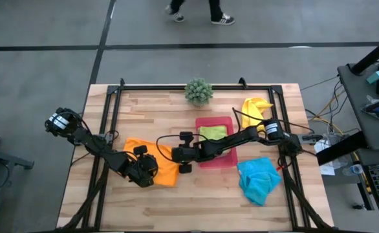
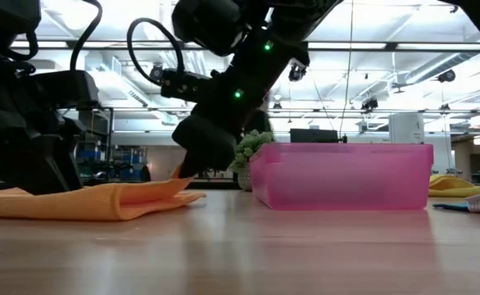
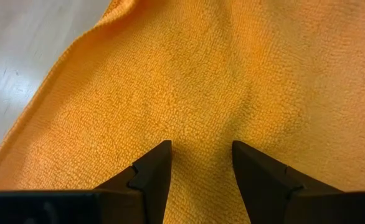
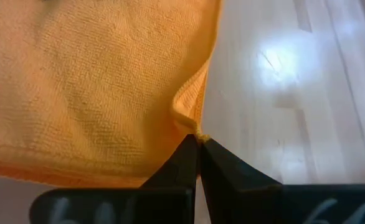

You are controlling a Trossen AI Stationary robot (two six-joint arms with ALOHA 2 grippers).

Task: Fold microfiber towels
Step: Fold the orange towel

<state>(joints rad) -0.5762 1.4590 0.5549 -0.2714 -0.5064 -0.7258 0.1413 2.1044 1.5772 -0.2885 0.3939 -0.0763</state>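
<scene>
The orange towel lies flat on the table's middle left; it also shows in the low view. My left gripper stands open on the towel's left part. My right gripper is shut on the towel's right corner. The lime green towel lies on the pink tray. The yellow towel lies at the far right and the turquoise towel at the near right. The grey towel is out of view. My left gripper comes from above, pointing down, with its two open fingertips set on the towel's top surface, which lies flat on the table. My right gripper pinches a corner of the orange towel between its two shut fingertips, only at their free ends. The fingers slant down from the table's right. The corner is raised a little off the table, and the rest of the towel lies on it.
The pink tray stands just right of the orange towel. A small green potted plant stands at the far edge. Bare wood lies along the table's near edge. A person's feet show on the floor beyond the table.
</scene>
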